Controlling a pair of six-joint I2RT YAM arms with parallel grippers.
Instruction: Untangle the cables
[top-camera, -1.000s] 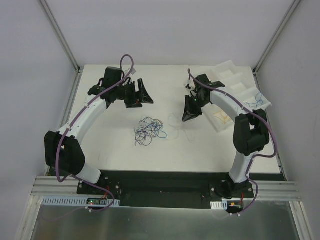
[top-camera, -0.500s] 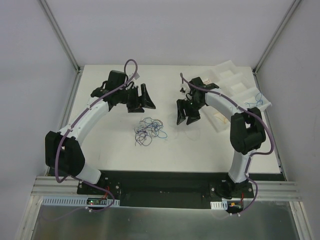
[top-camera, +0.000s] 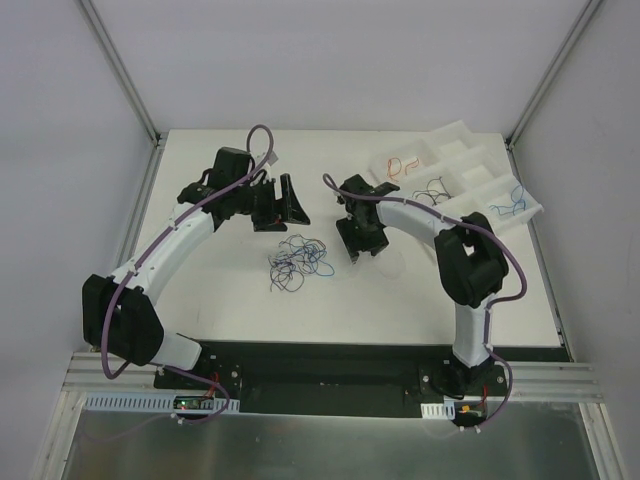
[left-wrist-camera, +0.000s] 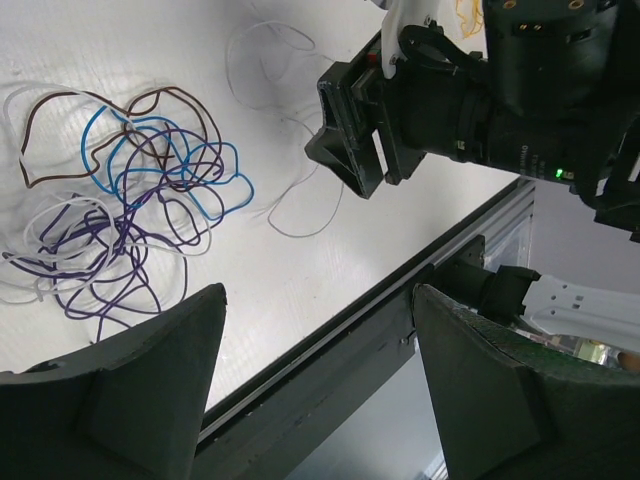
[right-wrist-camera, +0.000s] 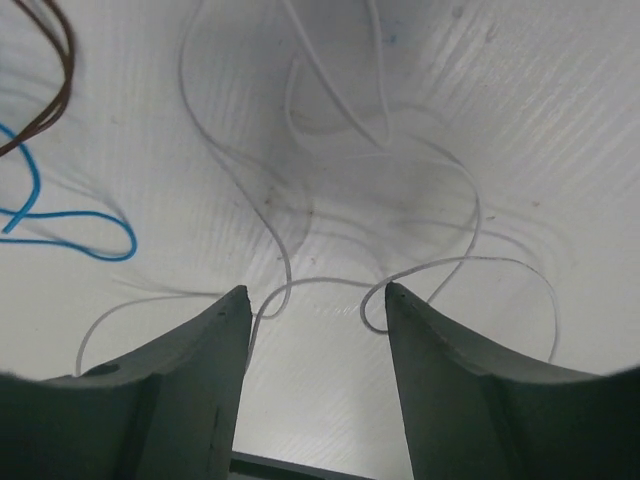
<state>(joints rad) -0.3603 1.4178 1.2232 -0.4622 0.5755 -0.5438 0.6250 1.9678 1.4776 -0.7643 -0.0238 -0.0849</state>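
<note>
White cable under half-open right tool

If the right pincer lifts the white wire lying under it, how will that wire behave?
Probably floppy: the white wire lies in loose curls and is far thinner than the right pincer over it. It is likely very light, so it could slip from the grip. It might also snag the tangle beside it.

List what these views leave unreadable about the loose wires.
Top view: the heap of thin blue, purple and brown wires is too small to trace crossings.
Same view: the right arm covers part of the white moulded tray.
Right wrist view: pale grey wire loops leave by the top edge.
</note>
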